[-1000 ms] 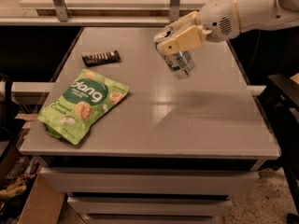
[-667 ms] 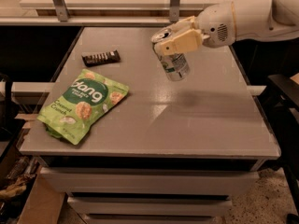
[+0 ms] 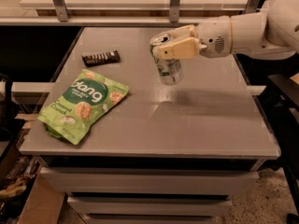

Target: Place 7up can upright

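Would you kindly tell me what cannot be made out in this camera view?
Silvery-white aluminium 7up can: upper body hidden by the beige two-finger gripper shut on it, over the grey table's far side.
Whether its base touches the table: undecidable from this camera view.
Dark candy bar wrapper: lettering too small.
White robot arm: cut by right edge.

Item count on the one table: one can, one snack pouch, one candy bar. One gripper is present over the table's far right part, clamped around the can.
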`<state>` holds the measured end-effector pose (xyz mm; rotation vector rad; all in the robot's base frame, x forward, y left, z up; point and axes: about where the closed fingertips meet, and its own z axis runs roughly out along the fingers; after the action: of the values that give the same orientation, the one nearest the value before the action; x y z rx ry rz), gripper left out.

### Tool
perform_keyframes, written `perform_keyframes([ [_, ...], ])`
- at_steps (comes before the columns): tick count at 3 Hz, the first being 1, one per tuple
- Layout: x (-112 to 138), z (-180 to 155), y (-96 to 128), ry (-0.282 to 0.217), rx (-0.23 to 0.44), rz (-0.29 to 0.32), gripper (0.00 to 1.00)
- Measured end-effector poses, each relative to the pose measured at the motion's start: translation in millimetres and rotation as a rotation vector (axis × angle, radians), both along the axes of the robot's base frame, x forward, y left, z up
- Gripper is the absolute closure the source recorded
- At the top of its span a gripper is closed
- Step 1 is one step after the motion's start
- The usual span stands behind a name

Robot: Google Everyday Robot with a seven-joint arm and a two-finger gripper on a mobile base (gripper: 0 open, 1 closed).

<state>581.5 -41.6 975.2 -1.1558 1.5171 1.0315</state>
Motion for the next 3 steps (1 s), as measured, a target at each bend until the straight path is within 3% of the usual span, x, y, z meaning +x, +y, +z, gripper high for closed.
perform_keyframes([
  [3,2.4,-20.0,2.8,-0.012,0.116,-0.008,1.00],
])
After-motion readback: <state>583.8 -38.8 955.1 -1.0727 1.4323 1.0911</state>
